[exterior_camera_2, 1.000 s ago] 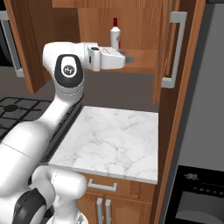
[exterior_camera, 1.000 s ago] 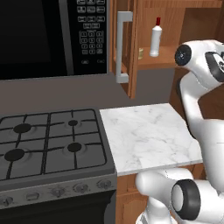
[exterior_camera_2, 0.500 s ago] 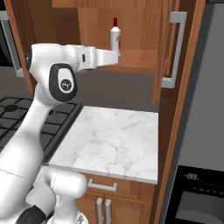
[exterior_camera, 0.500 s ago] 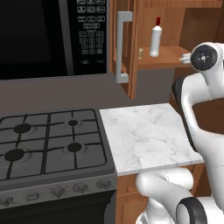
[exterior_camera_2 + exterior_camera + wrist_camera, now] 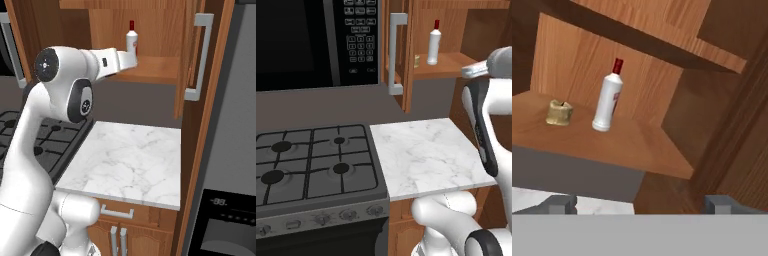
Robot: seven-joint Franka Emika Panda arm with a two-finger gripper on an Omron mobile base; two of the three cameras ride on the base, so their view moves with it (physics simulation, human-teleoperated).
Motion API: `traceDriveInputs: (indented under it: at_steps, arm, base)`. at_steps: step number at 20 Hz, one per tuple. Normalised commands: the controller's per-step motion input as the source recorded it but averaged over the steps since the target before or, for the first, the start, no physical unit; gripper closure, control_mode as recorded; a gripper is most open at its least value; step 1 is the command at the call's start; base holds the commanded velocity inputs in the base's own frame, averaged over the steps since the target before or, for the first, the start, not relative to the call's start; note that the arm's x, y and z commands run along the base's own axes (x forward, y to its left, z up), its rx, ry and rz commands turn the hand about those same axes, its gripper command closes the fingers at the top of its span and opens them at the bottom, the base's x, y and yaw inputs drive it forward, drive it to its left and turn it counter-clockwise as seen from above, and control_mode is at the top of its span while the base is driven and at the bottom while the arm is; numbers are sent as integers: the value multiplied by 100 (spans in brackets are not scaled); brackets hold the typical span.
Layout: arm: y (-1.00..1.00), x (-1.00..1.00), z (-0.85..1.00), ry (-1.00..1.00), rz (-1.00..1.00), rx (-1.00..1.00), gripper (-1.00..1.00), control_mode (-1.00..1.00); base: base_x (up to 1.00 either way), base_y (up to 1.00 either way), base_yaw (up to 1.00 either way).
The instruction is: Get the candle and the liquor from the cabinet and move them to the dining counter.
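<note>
The liquor (image 5: pixel 608 97), a slim white bottle with a red cap, stands upright on the open cabinet's wooden shelf (image 5: pixel 637 145). The candle (image 5: pixel 559 112), a tiny tan-gold stub, sits just left of it. My gripper (image 5: pixel 641 204) is open and empty, short of the shelf's front edge, level with it and to the bottle's right. In the left base view the liquor (image 5: pixel 433 42) stands right of the candle (image 5: pixel 416 61). From the right base view my hand (image 5: pixel 124 59) covers the base of the liquor (image 5: pixel 131 37). The dining counter is out of view.
The cabinet's doors (image 5: pixel 398 50) (image 5: pixel 192 60) with grey bar handles hang open on both sides of the shelf. A small marble slab (image 5: pixel 426 155) lies below, beside a gas stove (image 5: pixel 311 162). A black microwave (image 5: pixel 311 42) hangs left of the cabinet. A dark oven front (image 5: pixel 225 220) is at the lower right.
The arm's upper joints have swung round and the hand has lifted a little at the shelf's front. The jaws stayed open. Bottle and candle have not moved.
</note>
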Motion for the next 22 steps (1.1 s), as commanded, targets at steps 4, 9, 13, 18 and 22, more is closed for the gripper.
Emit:
traceDriveInputs:
  at_steps: [4,9,13,18,22]
  arm:
    - [15,-6,9,0,21,14,-100,-100]
    - [9,-16,9,0,7,18,-100,-100]
    - [24,-11,1,0,0,13,-100,-100]
    - [16,-1,12,-12,0,4,-100,-100]
    - [4,0,15,-29,0,0,-100,-100]
  base:
    - [0,0,0]
    - [0,0,0]
    - [0,0,0]
    - [0,0,0]
    - [0,0,0]
